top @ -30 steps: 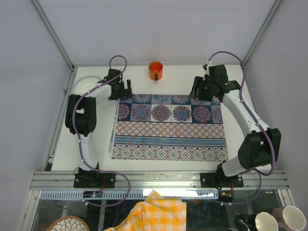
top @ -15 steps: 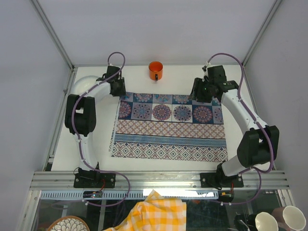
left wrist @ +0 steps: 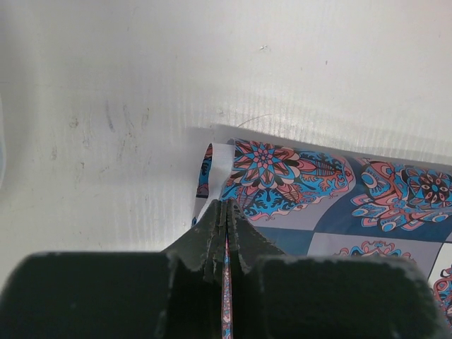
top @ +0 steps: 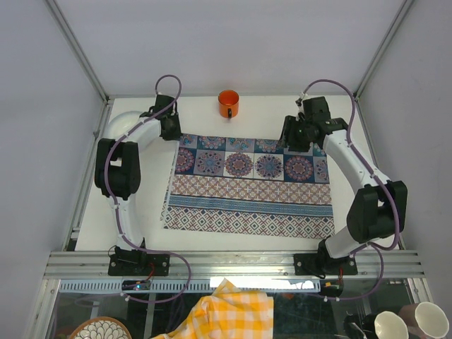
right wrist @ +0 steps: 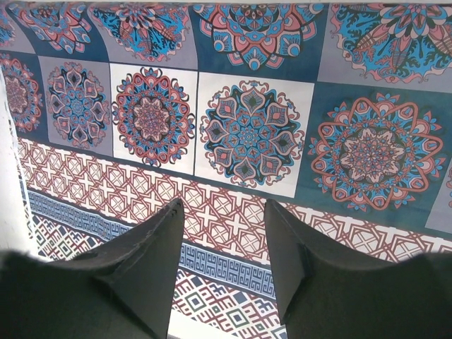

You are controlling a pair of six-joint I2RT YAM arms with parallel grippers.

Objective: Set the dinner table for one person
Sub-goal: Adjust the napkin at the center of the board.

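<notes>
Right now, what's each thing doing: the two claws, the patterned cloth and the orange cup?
Patterned cloth: spread out, far-left corner pinched and curled.
Left claw: shut on that cloth corner.
Right claw: open, holding nothing, over the cloth.
Orange cup: upright on the dinner table, apart from the cloth.

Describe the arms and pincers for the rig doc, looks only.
The two match. The left arm and right arm have glossy white tube links with chunky black joint housings. They sit on black bases bolted to an aluminium rail. A purple cable loops along each arm. The left pincer and right pincer are matte black and taper to tips. No markings are visible.
</notes>
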